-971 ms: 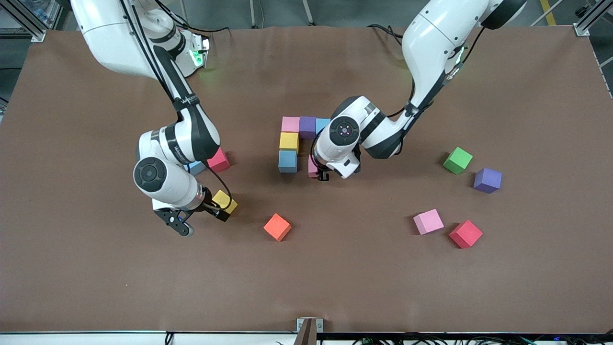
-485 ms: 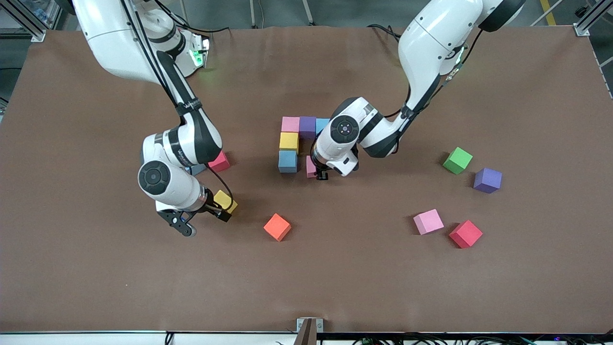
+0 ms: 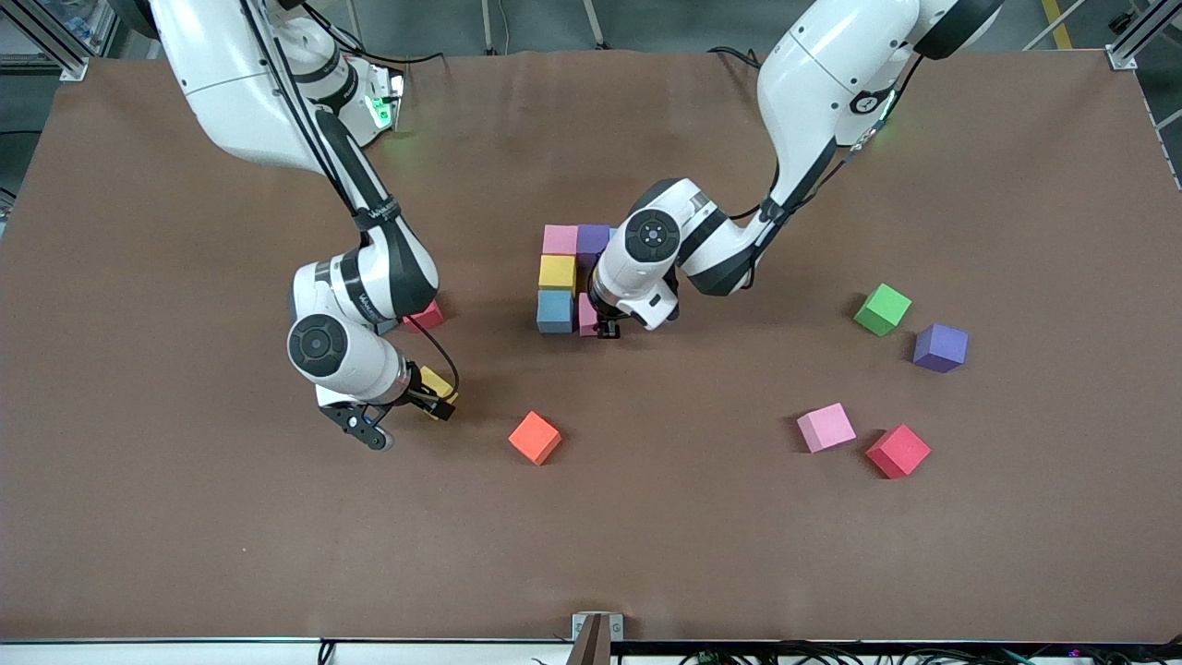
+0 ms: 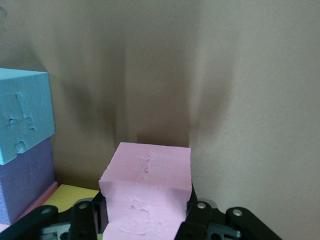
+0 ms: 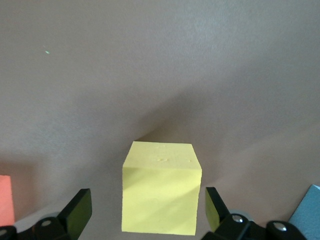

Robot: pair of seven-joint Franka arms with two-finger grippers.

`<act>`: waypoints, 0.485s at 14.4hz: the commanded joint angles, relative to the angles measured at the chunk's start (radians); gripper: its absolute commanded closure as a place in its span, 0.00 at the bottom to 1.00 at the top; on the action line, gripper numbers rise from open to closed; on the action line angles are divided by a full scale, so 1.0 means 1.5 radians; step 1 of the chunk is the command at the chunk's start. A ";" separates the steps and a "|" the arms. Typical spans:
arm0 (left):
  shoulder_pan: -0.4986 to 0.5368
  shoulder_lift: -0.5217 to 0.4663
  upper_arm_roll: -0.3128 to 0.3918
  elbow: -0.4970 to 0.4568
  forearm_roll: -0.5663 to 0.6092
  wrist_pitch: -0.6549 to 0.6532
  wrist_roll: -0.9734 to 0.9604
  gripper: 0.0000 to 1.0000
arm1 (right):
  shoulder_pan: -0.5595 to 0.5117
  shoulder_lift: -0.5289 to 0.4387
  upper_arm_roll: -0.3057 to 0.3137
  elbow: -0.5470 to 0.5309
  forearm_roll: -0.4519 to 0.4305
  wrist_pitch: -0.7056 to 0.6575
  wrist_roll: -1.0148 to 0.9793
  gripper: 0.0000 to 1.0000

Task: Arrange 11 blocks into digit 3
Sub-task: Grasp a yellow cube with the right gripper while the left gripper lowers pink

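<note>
On the brown counter [image 3: 591,554], the left gripper [image 3: 605,328] holds a pink block [image 3: 585,316] just beside the blue block [image 3: 554,311] of the partly built figure. The right gripper [image 3: 406,416] hangs open around a yellow block [image 3: 436,380]. An orange cube [image 3: 534,437] lies near it, closer to the camera.

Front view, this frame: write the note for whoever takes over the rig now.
Left tool: shut on a pink block, low beside the blue block of the started figure.
Right tool: open, straddling a loose yellow block, not gripped.
Done: pink, purple, yellow and blue cubes joined.
Left: release the pink, then bring in the yellow, green, purple, pink and red blocks.
</note>
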 commanded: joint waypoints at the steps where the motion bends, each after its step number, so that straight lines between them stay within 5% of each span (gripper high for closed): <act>1: -0.002 -0.010 0.005 -0.017 0.007 0.015 -0.007 0.69 | 0.003 -0.005 0.000 -0.021 0.002 0.022 -0.009 0.00; 7: -0.013 -0.007 0.007 -0.021 0.007 0.044 -0.004 0.70 | 0.011 -0.005 -0.001 -0.049 0.002 0.066 -0.009 0.11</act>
